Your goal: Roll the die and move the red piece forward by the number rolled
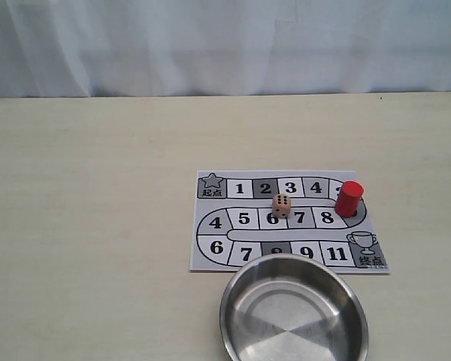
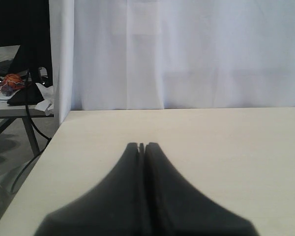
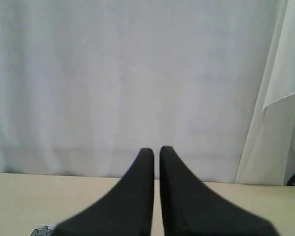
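The die [image 1: 282,204] lies on the paper game board [image 1: 204,254], at the upper edge of squares 6 and 7 in the middle row. A face with six black dots is turned toward the exterior camera. The red piece [image 1: 349,198] stands upright at the board's right bend, just right of square 8. Neither gripper appears in the exterior view. My left gripper [image 2: 141,145] is shut with nothing in it, hovering over bare table. My right gripper [image 3: 156,150] has its fingers nearly together, only a thin slit between them, and holds nothing.
A round steel bowl [image 1: 233,295] sits at the table's front edge, overlapping the board's near side. A white curtain hangs behind the table. The board's star corner [image 3: 41,230] peeks into the right wrist view. The table's left edge [image 2: 49,142] shows in the left wrist view.
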You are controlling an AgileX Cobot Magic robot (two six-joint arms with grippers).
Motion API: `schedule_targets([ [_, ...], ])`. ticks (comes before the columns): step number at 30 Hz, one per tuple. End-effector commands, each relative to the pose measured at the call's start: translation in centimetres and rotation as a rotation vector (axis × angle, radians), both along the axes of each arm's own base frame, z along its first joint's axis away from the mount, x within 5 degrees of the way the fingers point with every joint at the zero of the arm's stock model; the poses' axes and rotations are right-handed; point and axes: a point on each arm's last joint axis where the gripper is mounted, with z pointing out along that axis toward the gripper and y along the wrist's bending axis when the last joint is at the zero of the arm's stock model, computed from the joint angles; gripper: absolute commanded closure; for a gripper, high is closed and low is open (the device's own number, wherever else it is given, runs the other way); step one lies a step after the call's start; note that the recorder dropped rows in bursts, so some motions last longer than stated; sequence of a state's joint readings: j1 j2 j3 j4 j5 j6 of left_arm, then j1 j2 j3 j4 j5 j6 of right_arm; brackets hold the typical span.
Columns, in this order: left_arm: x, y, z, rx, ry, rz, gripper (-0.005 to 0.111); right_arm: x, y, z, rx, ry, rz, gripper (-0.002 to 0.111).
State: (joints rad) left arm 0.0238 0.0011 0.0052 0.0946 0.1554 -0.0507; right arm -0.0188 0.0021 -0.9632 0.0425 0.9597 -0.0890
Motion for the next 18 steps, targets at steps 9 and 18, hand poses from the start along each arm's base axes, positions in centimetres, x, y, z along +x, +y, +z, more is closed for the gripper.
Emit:
schedule_targets([
  [9, 0.0, 0.0, 0.3, -0.003, -0.018, -0.001, 0.107, 3.5, 0.0, -1.6, 0.014, -0.055, -0.002, 0.104],
  [18, 0.0, 0.0, 0.3, -0.003, -0.018, -0.001, 0.107, 9.1, -0.3, -6.7, 0.025, -0.073, -0.015, 0.104],
])
